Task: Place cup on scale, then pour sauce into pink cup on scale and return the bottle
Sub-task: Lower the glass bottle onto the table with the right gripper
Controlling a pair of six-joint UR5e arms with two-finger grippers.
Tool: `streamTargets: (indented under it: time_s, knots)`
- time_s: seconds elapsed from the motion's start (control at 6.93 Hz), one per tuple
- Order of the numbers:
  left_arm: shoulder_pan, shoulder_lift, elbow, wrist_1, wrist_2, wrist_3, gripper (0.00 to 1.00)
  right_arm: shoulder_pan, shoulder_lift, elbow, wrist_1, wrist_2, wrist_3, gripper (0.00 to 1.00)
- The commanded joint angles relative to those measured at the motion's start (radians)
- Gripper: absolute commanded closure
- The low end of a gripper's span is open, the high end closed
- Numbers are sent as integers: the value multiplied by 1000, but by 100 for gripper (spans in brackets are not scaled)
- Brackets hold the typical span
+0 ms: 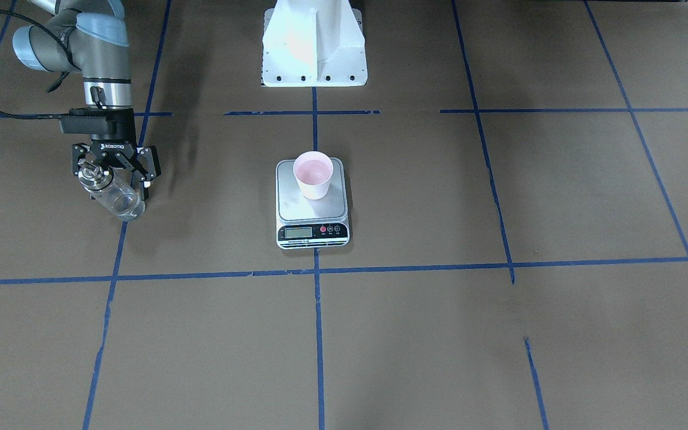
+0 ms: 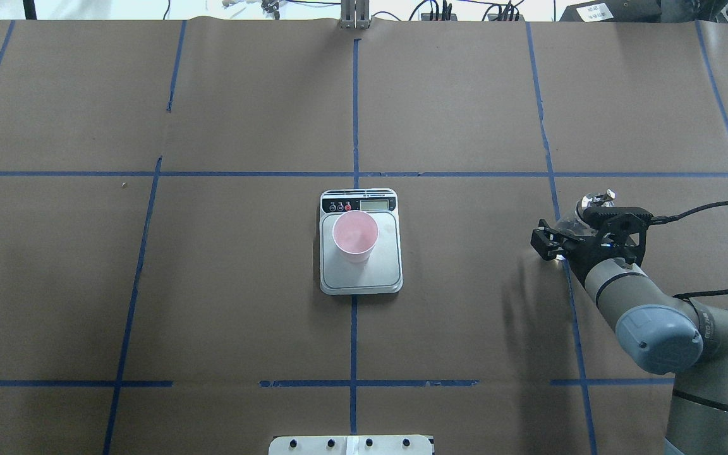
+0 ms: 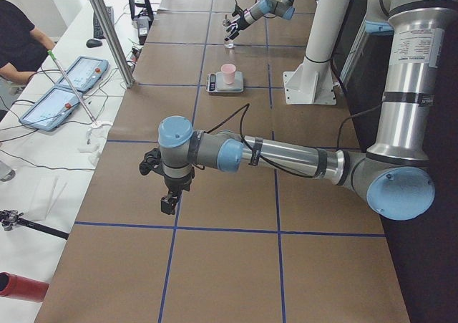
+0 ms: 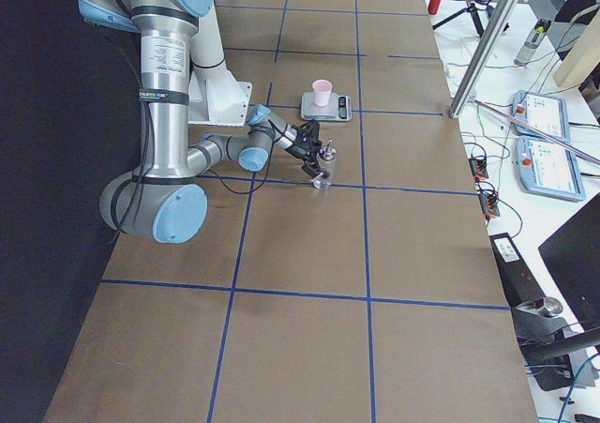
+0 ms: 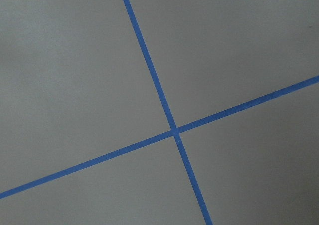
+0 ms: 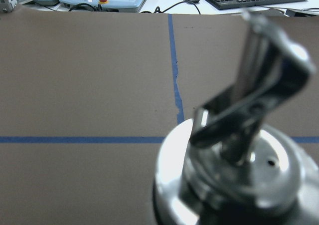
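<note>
Reads "ROBOTIQ" in small white capitals across the black body of the right gripper (image 1: 114, 179), seen from the camera facing the robot. Nothing else legible. On the scale (image 1: 312, 203), shows a pale display (image 1: 298, 232) with digits too faint to make out, and tiny print under the round buttons (image 1: 330, 229) too small to read. At the far right of the table, carries a white label (image 2: 593, 11) on dark equipment, print unreadable.

pink cup (image 1: 313, 174) upright on scale (image 1: 312, 216), glass bottle (image 1: 118, 197) upright
</note>
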Motion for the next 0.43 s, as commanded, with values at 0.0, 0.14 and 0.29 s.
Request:
streamTargets:
  time_s: [0.0, 0.14, 0.29]
  knots:
    - [0, 0, 0, 0, 0, 0, 0, 2, -26, 33, -40, 90, 0, 0]
    - [0, 0, 0, 0, 0, 0, 0, 3, -40, 99, -124, 124, 0, 0]
    - [0, 2, 0, 0, 0, 0, 0, 2, -46, 156, -217, 152, 0, 0]
